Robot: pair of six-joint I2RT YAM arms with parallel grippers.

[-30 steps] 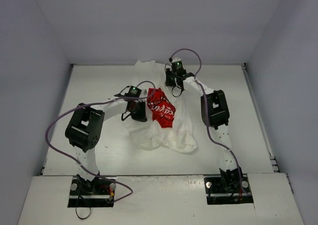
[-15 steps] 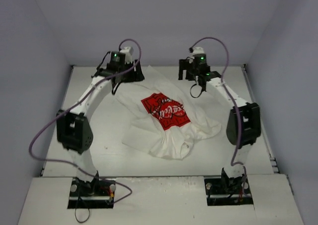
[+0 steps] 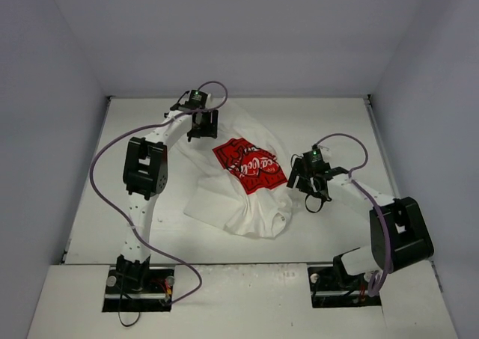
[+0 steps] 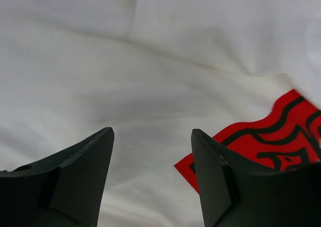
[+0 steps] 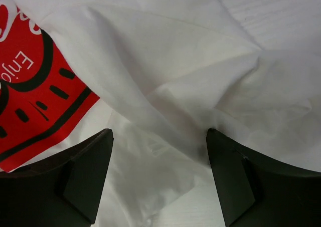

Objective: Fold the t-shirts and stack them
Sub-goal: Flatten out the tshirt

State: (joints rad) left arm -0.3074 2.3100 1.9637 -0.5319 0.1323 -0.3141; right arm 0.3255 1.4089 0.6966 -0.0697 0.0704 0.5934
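- T-shirt crumpled mid-way on the bench, red print up.
- Left gripper wide, empty, over its 11 o'clock edge.
- Right gripper wide, empty, over its 3 o'clock edge.

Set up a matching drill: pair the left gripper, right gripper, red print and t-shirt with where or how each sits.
1 left gripper
2 right gripper
3 red print
4 t-shirt

A crumpled, unfolded
B open, right of the print
C facing up
D open, over the shirt's far left

Pairs: 1-D, 2-B, 3-C, 4-A
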